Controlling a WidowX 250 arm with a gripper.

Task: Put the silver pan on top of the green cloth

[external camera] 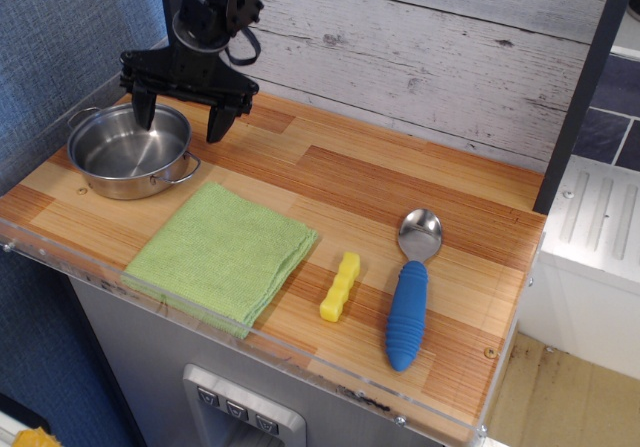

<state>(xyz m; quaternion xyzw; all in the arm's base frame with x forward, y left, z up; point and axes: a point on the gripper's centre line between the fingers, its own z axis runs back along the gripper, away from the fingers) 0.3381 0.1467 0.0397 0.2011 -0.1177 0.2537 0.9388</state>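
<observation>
observation.image: the silver pan (130,150) sits near the tabletop (400,182) back-left corner, empty. The end effector (181,115) hangs over its rear rim, jaws spread wide, gripping nothing. The green cloth (221,252) lies flat at the front edge, just beside the pan. Yellow knobbly block (340,287) and blue-handled spoon (410,292) lie rightward, apart from both.

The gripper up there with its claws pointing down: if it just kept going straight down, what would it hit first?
Probably the silver pan: the open gripper straddles its back right rim. Depth is unclear from one view.
</observation>
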